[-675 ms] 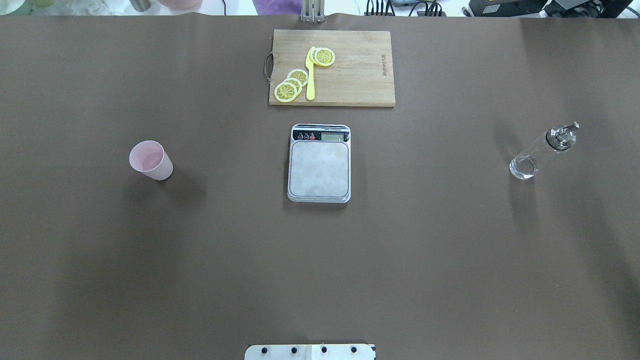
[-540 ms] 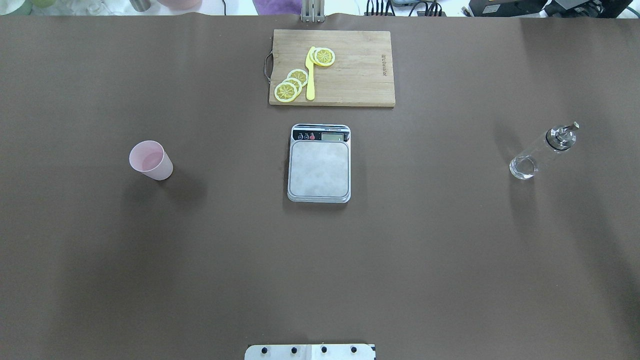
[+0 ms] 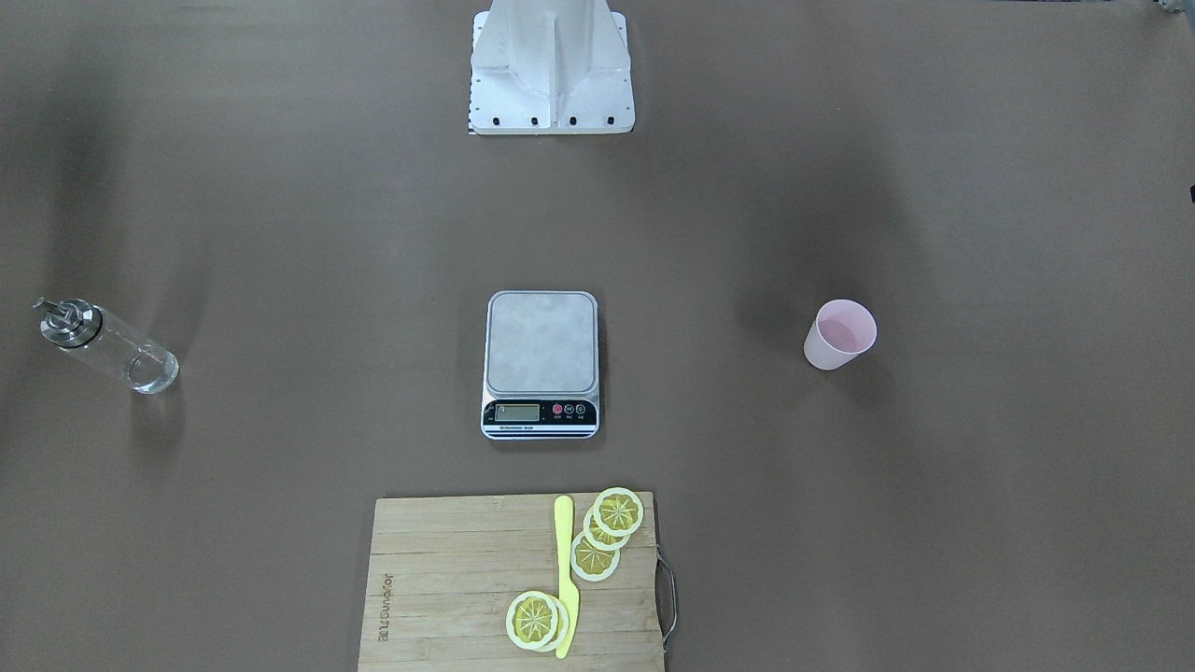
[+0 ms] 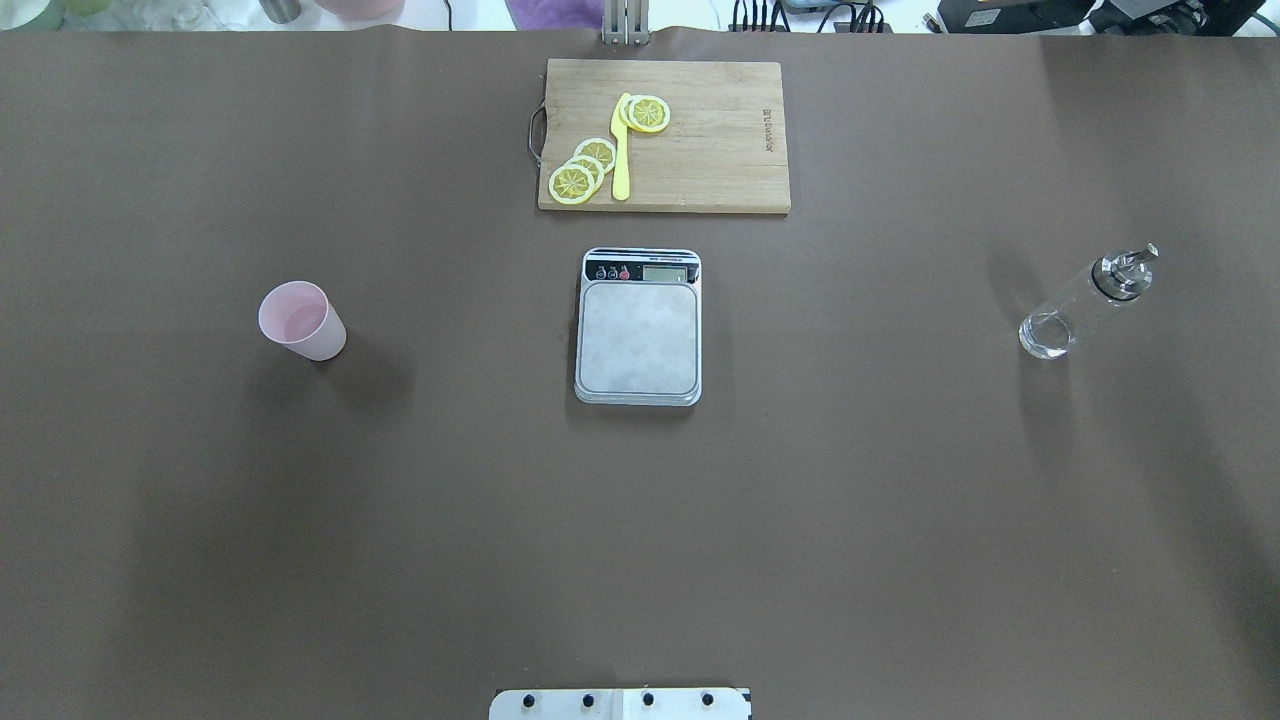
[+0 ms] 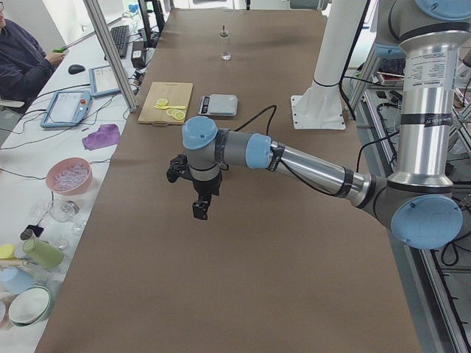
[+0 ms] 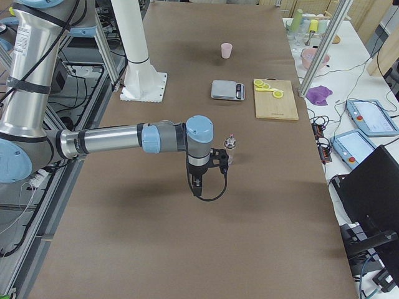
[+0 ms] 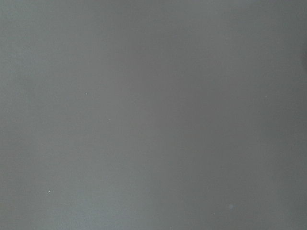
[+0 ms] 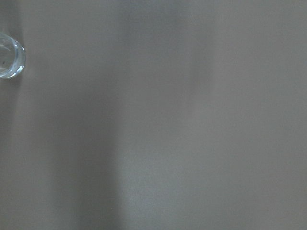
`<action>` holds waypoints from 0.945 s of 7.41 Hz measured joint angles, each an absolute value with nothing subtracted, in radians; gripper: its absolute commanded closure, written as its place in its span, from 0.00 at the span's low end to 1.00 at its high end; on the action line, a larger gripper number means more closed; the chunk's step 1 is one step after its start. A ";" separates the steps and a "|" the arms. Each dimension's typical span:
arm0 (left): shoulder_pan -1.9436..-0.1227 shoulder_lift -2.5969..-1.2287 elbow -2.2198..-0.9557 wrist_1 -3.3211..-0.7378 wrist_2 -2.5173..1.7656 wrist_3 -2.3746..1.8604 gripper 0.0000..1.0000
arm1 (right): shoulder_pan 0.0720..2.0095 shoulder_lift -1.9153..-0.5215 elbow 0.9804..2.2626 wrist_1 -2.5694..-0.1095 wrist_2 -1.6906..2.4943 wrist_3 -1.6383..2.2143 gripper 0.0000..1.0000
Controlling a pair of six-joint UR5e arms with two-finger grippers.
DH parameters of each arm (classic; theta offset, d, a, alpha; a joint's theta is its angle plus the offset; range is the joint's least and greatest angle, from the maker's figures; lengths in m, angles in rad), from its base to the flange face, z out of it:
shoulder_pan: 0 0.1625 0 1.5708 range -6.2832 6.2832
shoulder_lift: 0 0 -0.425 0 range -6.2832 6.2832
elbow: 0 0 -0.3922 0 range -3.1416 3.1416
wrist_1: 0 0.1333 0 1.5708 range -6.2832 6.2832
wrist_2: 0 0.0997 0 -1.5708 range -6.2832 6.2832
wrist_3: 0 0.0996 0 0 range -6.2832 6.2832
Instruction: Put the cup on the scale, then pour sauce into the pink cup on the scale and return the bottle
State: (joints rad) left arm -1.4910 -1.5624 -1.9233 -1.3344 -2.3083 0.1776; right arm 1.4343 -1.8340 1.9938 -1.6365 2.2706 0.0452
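The pale pink cup [image 4: 302, 320] stands upright on the brown table, far left of the scale [image 4: 638, 335]; it also shows in the front view [image 3: 839, 334]. The scale's steel plate is bare. The clear glass bottle [image 4: 1085, 303] with its metal spout stands upright at the far right, and its base shows at the top left of the right wrist view [image 8: 9, 55]. My left gripper [image 5: 199, 211] hangs high above the table in the exterior left view only. My right gripper [image 6: 197, 187] hangs near the bottle [image 6: 230, 148] in the exterior right view only. I cannot tell whether either is open or shut.
A bamboo cutting board [image 4: 700, 150] with lemon slices and a yellow knife lies beyond the scale. The robot's white base [image 3: 551, 65] stands at the near edge. Bowls, cups and tablets sit on the side bench [image 5: 70, 176] past the table's far edge.
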 measured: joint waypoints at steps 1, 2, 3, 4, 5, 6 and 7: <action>-1.491 -1.573 -1.927 -1.335 -2.311 0.176 0.02 | 1.434 -1.821 2.005 -1.636 2.269 0.045 0.00; -1.491 -1.584 -1.938 -1.337 -2.314 0.172 0.02 | 1.434 -1.797 2.010 -1.636 2.269 0.046 0.00; -1.492 -1.605 -1.951 -1.348 -2.315 0.170 0.02 | 1.434 -1.762 2.012 -1.637 2.268 0.048 0.00; -1.492 -1.630 -1.954 -1.389 -2.315 0.169 0.02 | 1.434 -1.728 2.012 -1.637 2.266 0.050 0.00; -1.492 -1.645 -1.937 -1.486 -2.313 0.168 0.02 | 1.434 -1.705 2.012 -1.637 2.266 0.049 0.00; -1.493 -1.648 -1.895 -1.608 -2.313 0.167 0.02 | 1.434 -1.693 2.011 -1.637 2.266 0.048 0.00; -1.493 -1.648 -1.851 -1.700 -2.317 0.168 0.02 | 1.434 -1.688 2.012 -1.636 2.267 0.048 0.00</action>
